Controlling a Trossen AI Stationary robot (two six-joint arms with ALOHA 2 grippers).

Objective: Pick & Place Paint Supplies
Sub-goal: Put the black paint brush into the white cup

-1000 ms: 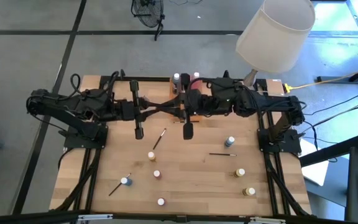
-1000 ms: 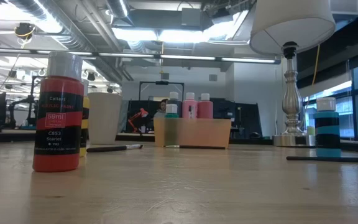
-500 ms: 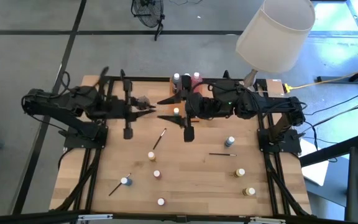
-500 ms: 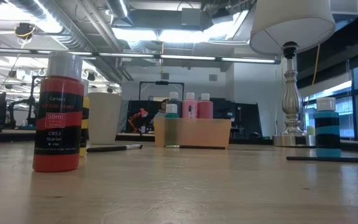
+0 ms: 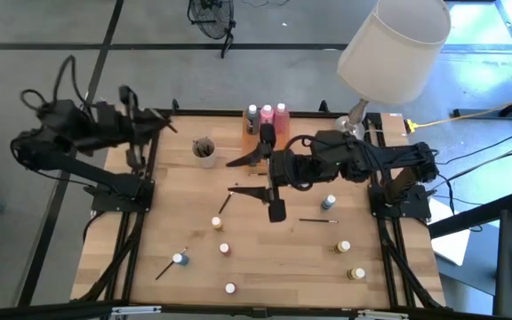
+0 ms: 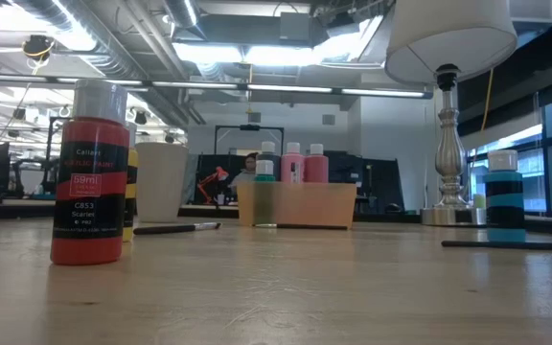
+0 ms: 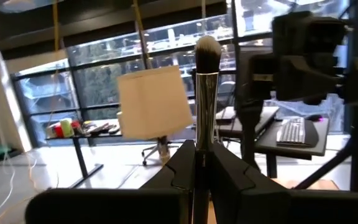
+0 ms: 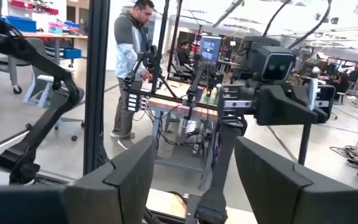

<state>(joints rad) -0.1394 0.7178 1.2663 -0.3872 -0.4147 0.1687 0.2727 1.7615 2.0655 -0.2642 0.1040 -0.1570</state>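
Note:
My left gripper is drawn back over the table's far left corner, shut on a paintbrush with a silver ferrule and a fluffy head. My right gripper hovers open above the table's middle with nothing between its fingers. Three squeeze bottles stand in the orange tray at the far edge. Several small paint pots stand scattered on the near half. Thin brushes lie flat on the wood. The red pot stands close in the low view. My left gripper pinches the paintbrush's handle between its two fingers, below the silver ferrule. The ferrule and the fluffy head stand out past the fingertips. The brush is lifted clear of the table.
A small white cup holding brushes stands left of the tray. A lamp with a white shade stands at the far right corner. More pots stand on the right half. People work in the room beyond.
The two grippers met over the table's middle a second ago. My right gripper has opened and swung a little toward the near edge. My left gripper has pulled away toward the far left corner with the brush, rolling as it went, which uncovers the white cup.

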